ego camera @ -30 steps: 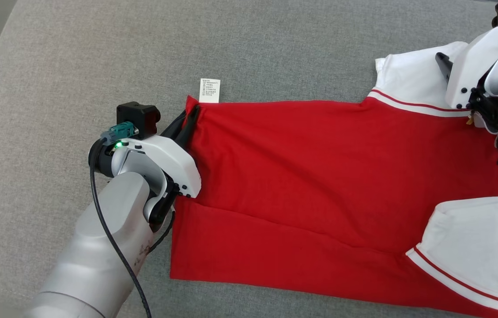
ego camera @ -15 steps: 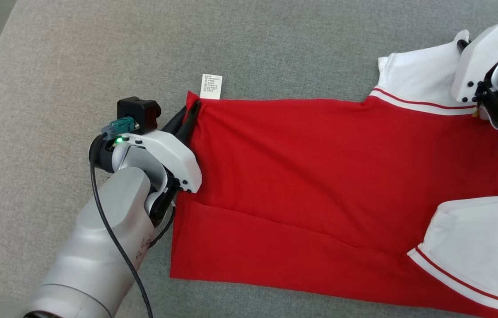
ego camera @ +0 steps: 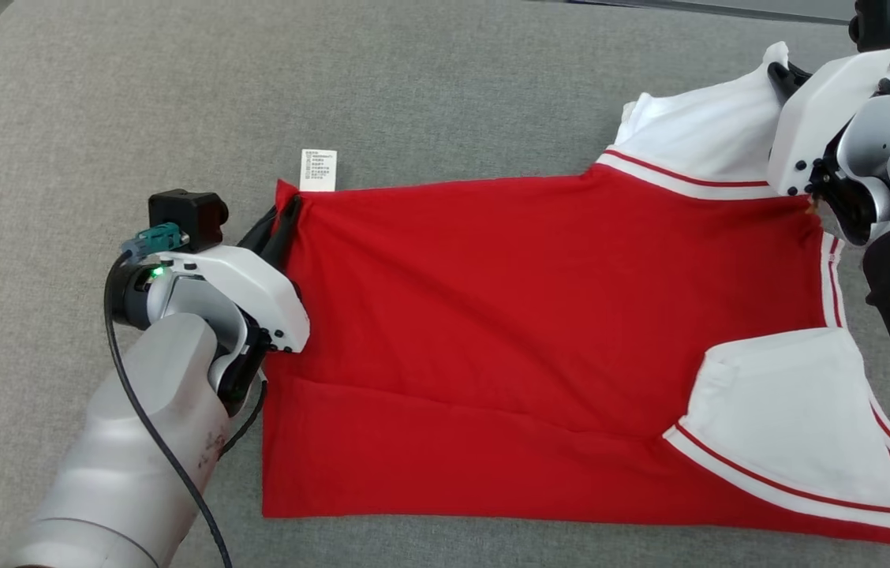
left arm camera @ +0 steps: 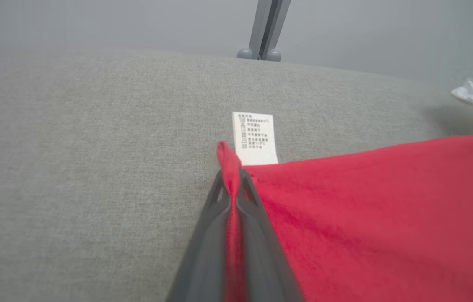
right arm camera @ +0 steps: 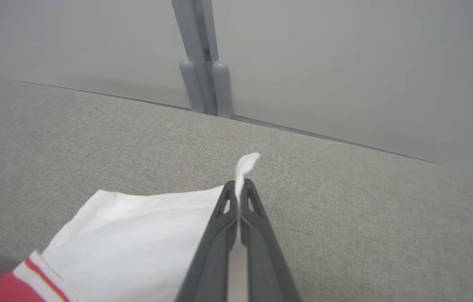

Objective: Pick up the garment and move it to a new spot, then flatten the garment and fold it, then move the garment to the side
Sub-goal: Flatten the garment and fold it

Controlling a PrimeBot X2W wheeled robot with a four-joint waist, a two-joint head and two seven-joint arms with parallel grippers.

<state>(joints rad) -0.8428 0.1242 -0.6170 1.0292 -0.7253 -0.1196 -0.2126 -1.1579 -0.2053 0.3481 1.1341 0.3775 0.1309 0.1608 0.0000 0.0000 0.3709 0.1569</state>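
Observation:
The garment is a red shirt with white, red-striped sleeves, spread across a grey cushion. My left gripper is shut on its far left hem corner, beside a white care label. In the left wrist view red cloth is pinched between the closed fingers, with the label just beyond. My right gripper is shut on the edge of the far white sleeve, lifting it a little. The right wrist view shows white fabric clamped between the closed fingers. The near sleeve lies flat.
The grey cushion runs past the garment on the left and far sides. Behind its far edge a grey post stands against a pale wall. The same post appears in the left wrist view.
My right gripper has shut on the far white sleeve and raised it. The whole head picture has shifted left, so the camera moved. The left grip is unchanged.

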